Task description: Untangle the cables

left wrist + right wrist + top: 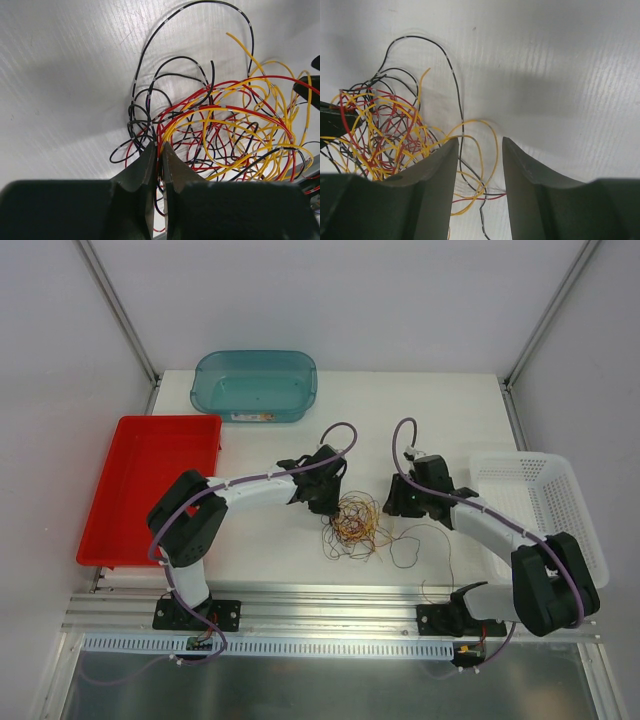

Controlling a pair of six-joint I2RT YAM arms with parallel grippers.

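The cables point(356, 523) are a tangle of thin red, yellow and black wires on the white table between my two arms, with loose black loops trailing right. In the left wrist view the tangle point(225, 130) fills the right half. My left gripper point(159, 146) is shut on red and yellow strands at the tangle's left edge; in the top view the left gripper point(326, 502) sits there. My right gripper point(479, 144) is open over loose yellow and black loops point(480, 165), the main tangle point(380, 130) to its left. In the top view the right gripper point(398, 502) is right of the tangle.
A red tray point(140, 485) lies at the left. A teal tub point(255, 385) stands at the back. A white basket point(545, 500) stands at the right. A metal rail point(330, 605) runs along the table's near edge.
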